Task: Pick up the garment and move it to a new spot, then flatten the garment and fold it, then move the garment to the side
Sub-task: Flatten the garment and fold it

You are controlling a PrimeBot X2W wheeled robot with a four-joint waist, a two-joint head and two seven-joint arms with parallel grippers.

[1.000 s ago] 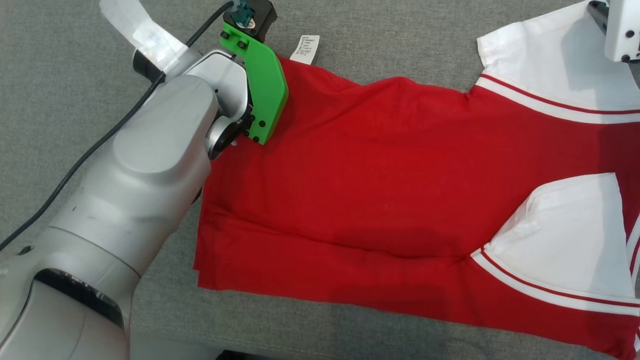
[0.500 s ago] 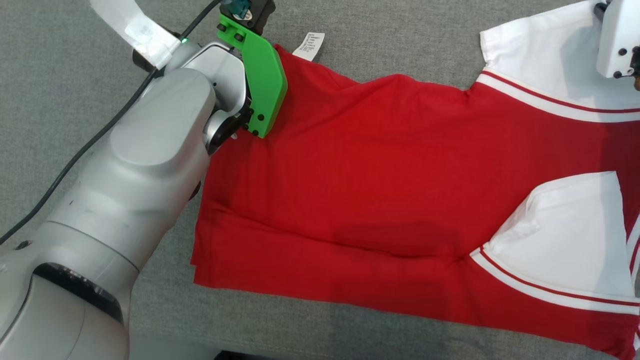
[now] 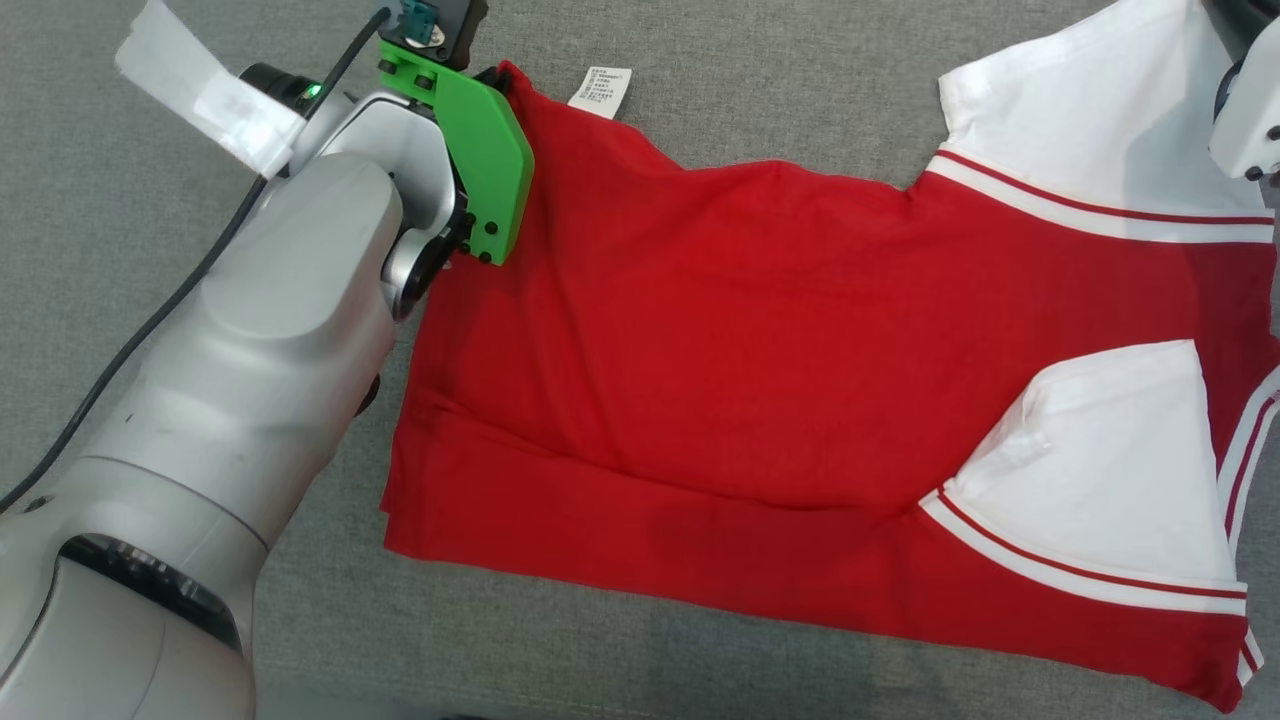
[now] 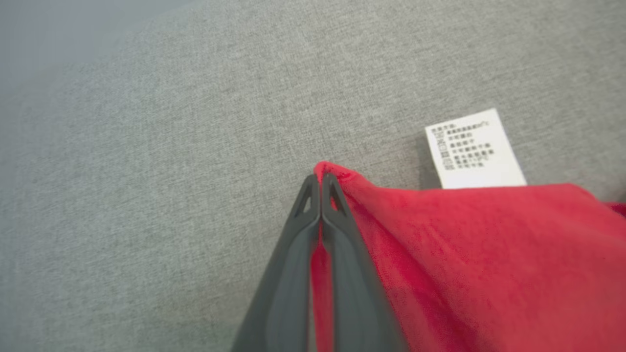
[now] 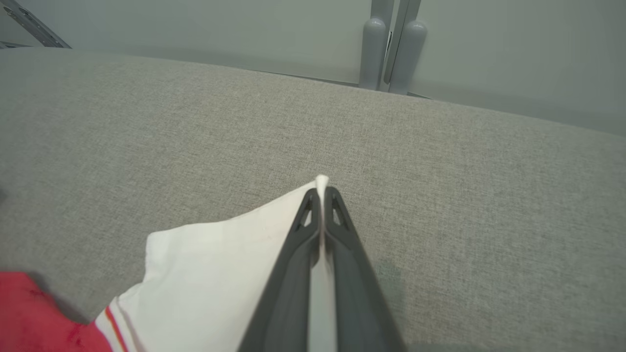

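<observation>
Grey cloth surface [image 3: 760,80], garment [image 3: 750,330] lying spread across it.
Left gripper [image 4: 320,183] is pinching the red hem corner beside the label [image 4: 474,149], jaws closed; right gripper [image 5: 322,195] is clamping what looks like a white sleeve corner.

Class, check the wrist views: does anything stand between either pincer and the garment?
Nothing visible does. The left pincer is shut on a red corner of the garment, and the right pincer is shut on the edge of its white sleeve.
</observation>
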